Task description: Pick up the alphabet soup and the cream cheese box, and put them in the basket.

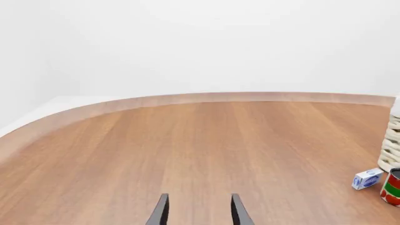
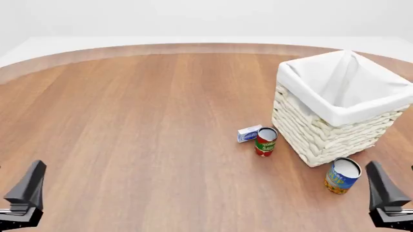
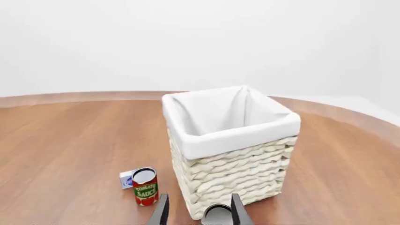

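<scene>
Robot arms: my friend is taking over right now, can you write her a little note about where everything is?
Left gripper: open, holding nothing, low over bare wood on the near left.
Right gripper: open, empty, near right, just in front of the blue-labelled alphabet soup can.
That soup can stands upright on the table by the near corner of the white woven wicker basket.
The small blue and white cream cheese box lies on the table left of the basket, beside the red and green tomato sauce can.
Done: nothing; the basket looks empty.
Left: both items into the basket.
</scene>
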Controlling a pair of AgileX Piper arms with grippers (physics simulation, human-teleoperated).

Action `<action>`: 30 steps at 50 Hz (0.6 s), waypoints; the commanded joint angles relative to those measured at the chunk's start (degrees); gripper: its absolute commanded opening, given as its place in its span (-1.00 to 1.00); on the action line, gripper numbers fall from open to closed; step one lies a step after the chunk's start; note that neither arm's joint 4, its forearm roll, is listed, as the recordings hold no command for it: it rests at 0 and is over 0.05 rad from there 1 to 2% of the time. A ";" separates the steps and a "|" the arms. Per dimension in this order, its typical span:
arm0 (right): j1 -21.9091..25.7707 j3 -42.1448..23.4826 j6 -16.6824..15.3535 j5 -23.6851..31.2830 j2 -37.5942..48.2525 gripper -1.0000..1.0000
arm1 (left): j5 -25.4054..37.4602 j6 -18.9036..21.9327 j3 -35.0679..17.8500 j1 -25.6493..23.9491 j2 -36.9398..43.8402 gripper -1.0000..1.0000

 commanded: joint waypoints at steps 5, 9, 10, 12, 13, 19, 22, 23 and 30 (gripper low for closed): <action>0.03 -0.38 0.48 0.22 0.26 1.00 | -0.07 0.00 -0.15 0.00 0.26 1.00; -0.72 -0.68 0.72 0.58 0.34 1.00 | -0.07 0.00 -0.15 0.00 0.26 1.00; -0.77 -1.00 0.89 0.84 0.38 1.00 | -0.07 0.00 -0.15 0.00 0.26 1.00; -1.16 -1.43 0.62 0.75 0.64 1.00 | -0.07 0.00 -0.15 0.00 0.26 1.00; -0.56 -1.66 -0.13 1.16 0.69 1.00 | -0.07 0.00 -0.15 0.00 0.26 1.00; -0.39 -3.12 -1.65 1.42 3.46 1.00 | -0.07 0.00 -0.15 0.00 0.26 1.00; 1.45 -4.85 -1.98 0.64 7.36 1.00 | -0.07 0.00 -0.15 0.00 0.26 1.00; 2.32 -5.23 -2.21 -0.22 9.19 1.00 | -0.07 0.00 -0.15 0.00 0.26 1.00; 3.67 -10.41 -4.58 -1.82 16.25 1.00 | -0.07 0.00 -0.15 0.00 0.26 1.00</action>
